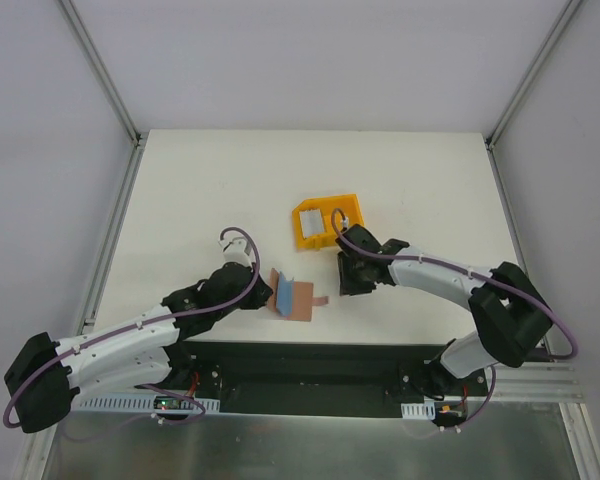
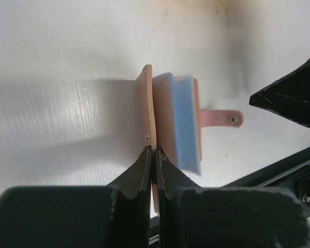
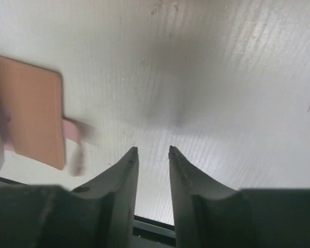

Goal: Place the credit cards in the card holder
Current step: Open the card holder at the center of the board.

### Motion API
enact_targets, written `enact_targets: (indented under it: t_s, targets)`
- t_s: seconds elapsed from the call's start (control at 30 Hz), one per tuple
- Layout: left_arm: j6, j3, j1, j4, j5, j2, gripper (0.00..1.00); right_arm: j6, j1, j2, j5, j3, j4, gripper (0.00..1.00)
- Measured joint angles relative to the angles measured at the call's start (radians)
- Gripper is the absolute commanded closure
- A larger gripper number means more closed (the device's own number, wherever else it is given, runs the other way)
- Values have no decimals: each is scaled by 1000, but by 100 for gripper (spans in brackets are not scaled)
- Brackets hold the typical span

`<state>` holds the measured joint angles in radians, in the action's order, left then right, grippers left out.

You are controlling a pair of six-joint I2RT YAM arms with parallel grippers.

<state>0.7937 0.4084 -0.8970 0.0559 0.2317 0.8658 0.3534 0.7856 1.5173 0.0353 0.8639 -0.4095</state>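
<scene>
Pinching one flap of the small brown leather-like folding card holder [image 2: 163,111], the left fingers [image 2: 143,168] are closed tight on its edge, while the right fingers [image 3: 125,173] hang empty nearby.
The card holder lies open near the front edge of the white counter [image 1: 230,180], with one flap stood upright in the left grip. Thin pale-blue sleeves stand up in its pinkish inside, and its little pink tab clasp [image 2: 219,118] lies flat towards the right arm. The right fingers stand a narrow gap apart with nothing between them, near the tab. Behind sits a yellow plastic bin [image 1: 302,235] with pale cards [image 1: 316,220] inside.
</scene>
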Motion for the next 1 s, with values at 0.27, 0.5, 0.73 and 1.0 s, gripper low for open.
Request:
enact_targets:
  t_s: [0.27, 0.5, 0.73, 1.0]
  targets:
    - [-42, 28, 0, 0, -23, 42, 100, -3, -3, -122, 1, 59, -35, 56]
    - [-43, 28, 0, 1, -19, 42, 100, 53, 5, -172, -111, 69, 78, 56]
    - [11, 0, 0, -19, -10, 44, 100, 104, 19, -81, -147, 68, 129, 51]
    - [45, -15, 0, -27, 10, 42, 100, 103, 38, -33, -153, 68, 96, 50]
